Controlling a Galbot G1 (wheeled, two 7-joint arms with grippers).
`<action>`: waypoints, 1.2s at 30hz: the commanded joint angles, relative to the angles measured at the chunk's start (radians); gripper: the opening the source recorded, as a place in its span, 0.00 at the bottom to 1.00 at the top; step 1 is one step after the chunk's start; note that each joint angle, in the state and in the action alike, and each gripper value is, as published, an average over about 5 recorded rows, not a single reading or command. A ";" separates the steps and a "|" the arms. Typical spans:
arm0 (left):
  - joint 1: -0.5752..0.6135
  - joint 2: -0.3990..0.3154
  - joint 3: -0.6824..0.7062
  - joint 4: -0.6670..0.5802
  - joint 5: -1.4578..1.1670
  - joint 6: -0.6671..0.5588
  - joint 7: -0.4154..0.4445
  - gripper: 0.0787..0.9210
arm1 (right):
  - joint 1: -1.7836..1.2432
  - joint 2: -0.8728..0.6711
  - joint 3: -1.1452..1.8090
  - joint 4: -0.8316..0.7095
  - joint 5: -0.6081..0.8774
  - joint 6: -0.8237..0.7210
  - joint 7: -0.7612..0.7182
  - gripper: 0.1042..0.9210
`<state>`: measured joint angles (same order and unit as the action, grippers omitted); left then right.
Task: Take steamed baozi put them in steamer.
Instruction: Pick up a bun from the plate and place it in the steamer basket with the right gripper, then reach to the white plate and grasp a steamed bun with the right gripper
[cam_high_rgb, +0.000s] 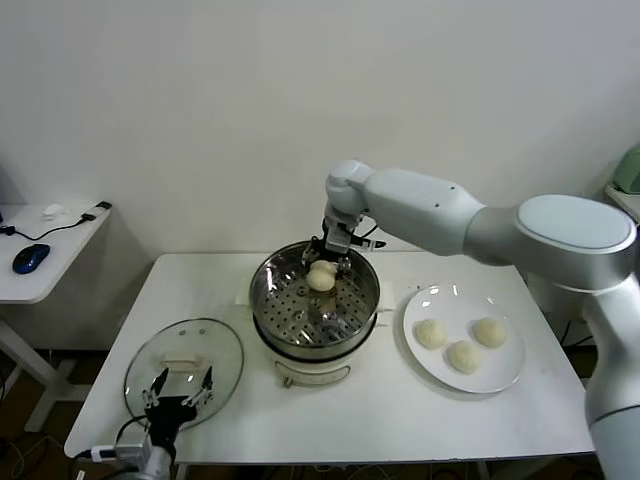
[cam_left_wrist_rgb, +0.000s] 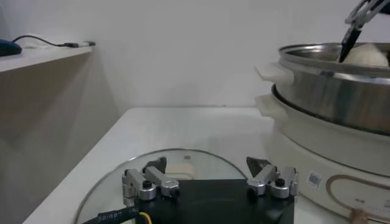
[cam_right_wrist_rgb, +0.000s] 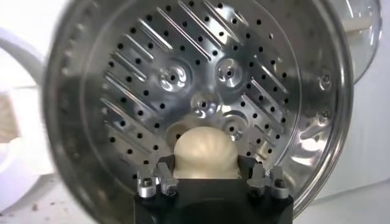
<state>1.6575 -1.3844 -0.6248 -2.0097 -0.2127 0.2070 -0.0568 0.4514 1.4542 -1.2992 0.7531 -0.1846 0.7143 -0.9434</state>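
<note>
At the near left corner of the tabletop the left gripper hung idle with its fingers spread apart, over the near edge of the glass lid, which lay flat on the table. Toward the right edge, the white plate held three steamed baozi, all untouched and waiting to be moved. Farther back, near the table's middle toward the far edge, stood the steamer. The right gripper reached down over its far rim, clamped around the fourth bun, which hung above the perforated tray and had not yet been set down. No bun rested on the tray, so by my reading the first placement was only under way, with three transfers left.
</note>
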 joint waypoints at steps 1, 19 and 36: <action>-0.002 0.001 -0.001 0.003 -0.002 -0.002 -0.005 0.88 | -0.060 0.058 0.043 -0.129 -0.065 0.047 0.041 0.71; 0.014 -0.004 0.003 -0.033 -0.007 -0.002 -0.001 0.88 | 0.538 -0.357 -0.468 0.307 0.926 -0.331 -0.254 0.88; 0.024 -0.013 0.004 -0.033 -0.012 -0.005 -0.002 0.88 | 0.255 -0.793 -0.516 0.666 0.818 -1.032 0.143 0.88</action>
<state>1.6803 -1.3962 -0.6211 -2.0431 -0.2248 0.2002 -0.0580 0.8078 0.8239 -1.8046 1.2775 0.5763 -0.0419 -0.9256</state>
